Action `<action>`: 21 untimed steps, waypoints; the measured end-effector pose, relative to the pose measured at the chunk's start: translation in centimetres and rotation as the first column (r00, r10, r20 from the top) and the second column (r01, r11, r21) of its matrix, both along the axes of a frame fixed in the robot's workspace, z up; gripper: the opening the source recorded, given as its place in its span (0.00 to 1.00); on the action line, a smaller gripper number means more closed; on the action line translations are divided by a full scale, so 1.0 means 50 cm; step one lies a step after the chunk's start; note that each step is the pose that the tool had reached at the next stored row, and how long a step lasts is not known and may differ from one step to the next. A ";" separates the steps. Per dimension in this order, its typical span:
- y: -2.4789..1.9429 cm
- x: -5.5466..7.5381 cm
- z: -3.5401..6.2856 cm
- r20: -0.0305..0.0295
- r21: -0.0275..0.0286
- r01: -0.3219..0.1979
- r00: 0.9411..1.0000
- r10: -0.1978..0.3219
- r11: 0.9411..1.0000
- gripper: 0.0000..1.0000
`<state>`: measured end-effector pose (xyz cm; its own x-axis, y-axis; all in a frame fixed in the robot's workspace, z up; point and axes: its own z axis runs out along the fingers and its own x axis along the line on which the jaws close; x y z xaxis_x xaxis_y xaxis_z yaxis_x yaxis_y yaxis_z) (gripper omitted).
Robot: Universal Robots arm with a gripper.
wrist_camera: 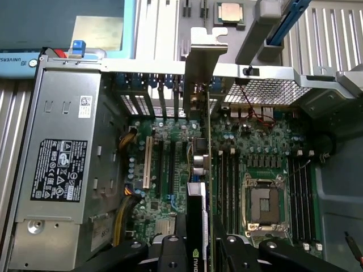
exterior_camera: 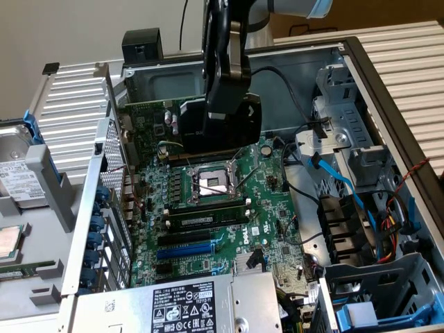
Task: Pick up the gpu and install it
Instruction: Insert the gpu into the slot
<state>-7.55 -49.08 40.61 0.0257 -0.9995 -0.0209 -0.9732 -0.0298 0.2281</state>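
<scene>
Fingers [wrist_camera: 170,253] of the gripper [wrist_camera: 199,255] closed on the gpu [wrist_camera: 195,212], held edge-on over the green motherboard [wrist_camera: 266,148] between the expansion slots [wrist_camera: 148,161] and the CPU socket [wrist_camera: 262,204]; silver end bracket [wrist_camera: 204,56] near the case's slotted rear wall [wrist_camera: 139,105]

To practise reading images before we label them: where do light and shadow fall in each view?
Exterior view: the ribbed panel is brightly lit, while the gpu held by the gripper reads as a dark mass over the motherboard. Wrist view: the gpu's silver bracket catches light, the power supply is evenly lit.
</scene>
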 end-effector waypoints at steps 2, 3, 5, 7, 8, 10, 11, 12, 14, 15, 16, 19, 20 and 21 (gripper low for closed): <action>0.0000 0.000 0.000 0.000 0.000 0.000 1.000 0.000 1.000 0.27; 0.0000 0.000 0.000 0.000 0.000 0.000 1.000 0.000 1.000 0.27; 0.0000 0.000 0.000 0.000 0.000 0.000 1.000 0.000 1.000 0.27; 0.0000 0.000 0.000 0.000 0.000 0.000 1.000 0.000 1.000 0.27; 0.0000 0.000 0.000 0.000 0.000 0.000 1.000 0.000 1.000 0.27; 0.0000 0.000 0.000 0.000 0.000 0.000 1.000 0.000 1.000 0.27; 0.0001 0.000 -0.002 0.000 0.000 0.000 1.000 0.000 1.000 0.27; 0.0000 0.000 -0.005 0.000 0.000 0.000 1.000 0.000 1.000 0.27; 0.0000 0.000 -0.013 0.000 0.000 0.000 1.000 0.000 1.000 0.27; 0.0000 0.000 -0.016 0.000 0.000 0.000 1.000 0.000 1.000 0.27; 0.0000 0.000 -0.020 0.000 0.000 0.000 1.000 0.000 1.000 0.27; 0.0000 -0.001 -0.031 0.000 0.000 0.000 1.000 0.000 1.000 0.27; 0.0000 -0.002 -0.034 0.000 0.000 0.000 1.000 0.000 1.000 0.27; 0.0000 -0.002 -0.038 0.000 0.000 0.000 1.000 0.000 1.000 0.27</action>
<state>-7.68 -49.07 38.71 0.0256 -0.9995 -0.0210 -0.9732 -0.0297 0.2281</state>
